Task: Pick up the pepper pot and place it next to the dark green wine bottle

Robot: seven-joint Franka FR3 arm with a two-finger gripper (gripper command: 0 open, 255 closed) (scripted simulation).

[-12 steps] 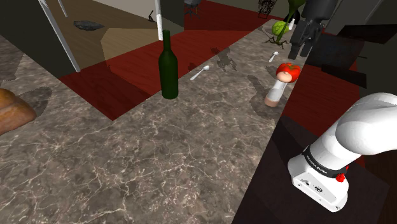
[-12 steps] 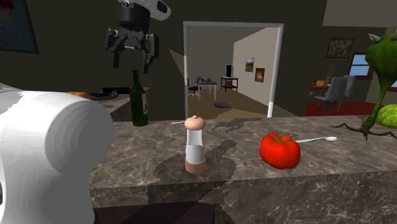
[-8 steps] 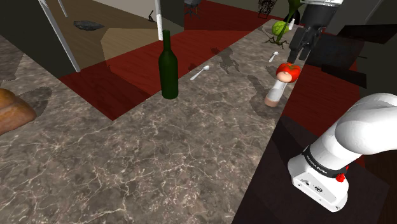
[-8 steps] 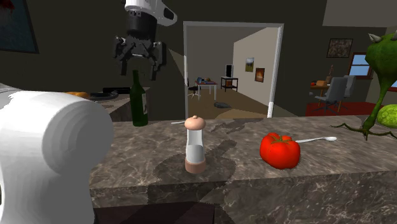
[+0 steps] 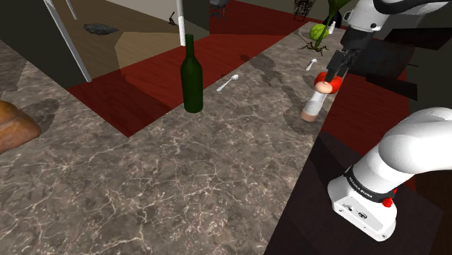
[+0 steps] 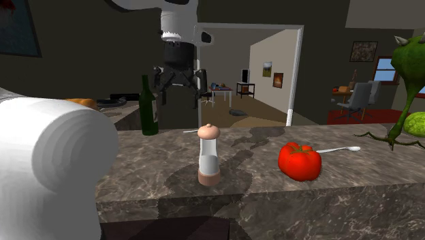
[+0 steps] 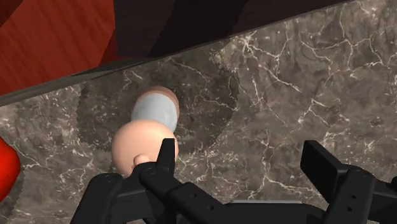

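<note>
The gripper (image 6: 180,97) hangs above the pot (image 6: 208,155) with its fingers apart, and it holds nothing. The pot stands upright on the marble counter (image 5: 181,166), close to the edge, near a tomato (image 6: 300,161). The bottle (image 5: 192,80) stands well apart from the pot.

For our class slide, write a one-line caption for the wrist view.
Open gripper above the marbled counter, the pepper pot standing beside one finger, not yet between them.
</note>
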